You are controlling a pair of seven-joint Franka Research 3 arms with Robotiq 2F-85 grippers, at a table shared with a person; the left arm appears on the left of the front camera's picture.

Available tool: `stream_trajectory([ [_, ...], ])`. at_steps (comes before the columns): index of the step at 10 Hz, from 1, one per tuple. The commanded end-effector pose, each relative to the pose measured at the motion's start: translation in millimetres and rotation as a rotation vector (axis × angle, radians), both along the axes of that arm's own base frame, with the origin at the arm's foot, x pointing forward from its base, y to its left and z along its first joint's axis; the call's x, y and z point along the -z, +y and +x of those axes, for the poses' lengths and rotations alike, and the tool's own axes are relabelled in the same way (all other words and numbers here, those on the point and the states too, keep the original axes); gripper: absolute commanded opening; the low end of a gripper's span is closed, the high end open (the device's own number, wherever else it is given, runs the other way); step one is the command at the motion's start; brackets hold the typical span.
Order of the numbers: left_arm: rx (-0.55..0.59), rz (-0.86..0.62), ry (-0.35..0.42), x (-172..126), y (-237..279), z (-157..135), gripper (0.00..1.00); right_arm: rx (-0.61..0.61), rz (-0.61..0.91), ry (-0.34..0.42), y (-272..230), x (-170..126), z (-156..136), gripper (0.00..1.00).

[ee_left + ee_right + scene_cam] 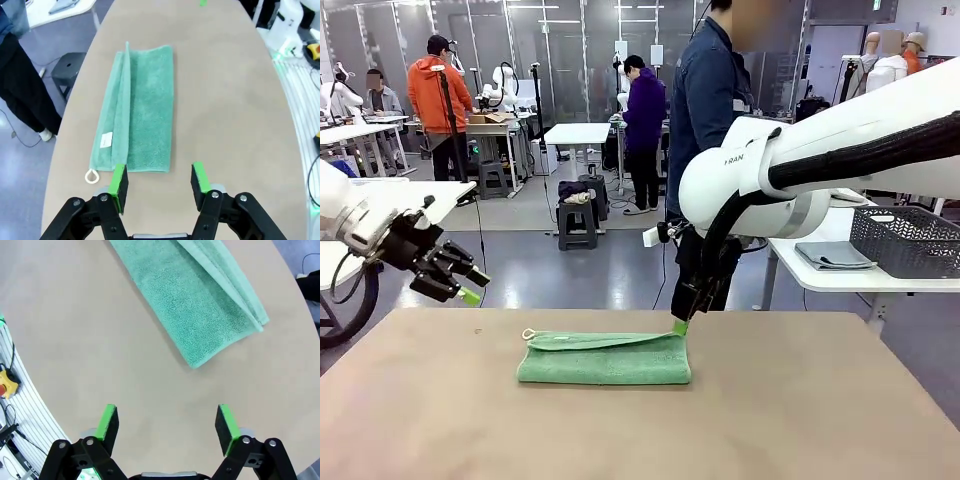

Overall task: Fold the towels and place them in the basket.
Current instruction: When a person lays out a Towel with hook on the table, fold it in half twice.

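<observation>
Basket (pixel 905 245) cut off at right edge

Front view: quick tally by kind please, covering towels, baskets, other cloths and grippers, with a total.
mint green terry towel, folded: 1
dark grey lattice plastic basket: 1
grey folded cloth beside the basket: 1
Black grippers with green pads, both open, left gripper and right gripper: 2
Total: 5

"FRAN" on right arm (pixel 865 115)
</observation>
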State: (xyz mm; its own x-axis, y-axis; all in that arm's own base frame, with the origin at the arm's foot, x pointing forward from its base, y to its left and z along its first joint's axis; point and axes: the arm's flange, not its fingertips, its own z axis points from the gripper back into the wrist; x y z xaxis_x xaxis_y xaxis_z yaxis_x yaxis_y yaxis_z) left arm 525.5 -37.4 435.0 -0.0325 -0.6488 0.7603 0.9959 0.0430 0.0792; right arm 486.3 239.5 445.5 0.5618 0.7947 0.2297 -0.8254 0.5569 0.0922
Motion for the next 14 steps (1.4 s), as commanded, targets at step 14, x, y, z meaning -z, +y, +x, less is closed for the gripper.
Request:
stream_trajectory([
  [14,-0.006,-0.037,0.043,18.6,11.4,1.7,0.65,0.984,-0.013,0.116,23.8,133.0,74.8,0.92],
])
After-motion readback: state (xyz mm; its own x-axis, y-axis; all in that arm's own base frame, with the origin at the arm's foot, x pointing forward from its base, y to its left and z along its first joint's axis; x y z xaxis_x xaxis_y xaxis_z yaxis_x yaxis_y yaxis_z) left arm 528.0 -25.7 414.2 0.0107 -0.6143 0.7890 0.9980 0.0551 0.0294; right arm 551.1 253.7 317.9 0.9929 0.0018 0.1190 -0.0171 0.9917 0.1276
